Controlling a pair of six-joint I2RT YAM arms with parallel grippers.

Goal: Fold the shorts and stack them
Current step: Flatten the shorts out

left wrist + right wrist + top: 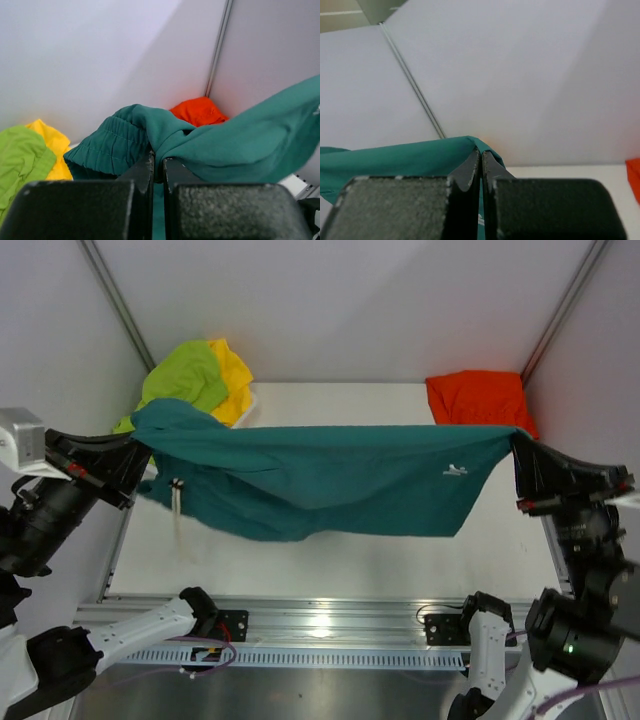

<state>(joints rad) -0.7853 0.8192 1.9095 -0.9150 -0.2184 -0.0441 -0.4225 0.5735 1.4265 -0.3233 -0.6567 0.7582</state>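
The soft teal-green fabric shorts hang taut between left gripper and right gripper, each clamped tight on one end. Spreading step, seemingly. Next calls for lowering them flat to fold.

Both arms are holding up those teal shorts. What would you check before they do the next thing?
1. Grip of left gripper on teal shorts: ok, shut on the waistband end.
2. Grip of right gripper on the other end: ok, shut.
3. Fabric spread smooth between them: not ok, the middle sags and wrinkles.
4. The drawstring tucked away: not ok, it dangles.
5. Shorts lifted off the table: ok.
6. The orange shorts out of the way: ok, in the far right corner.
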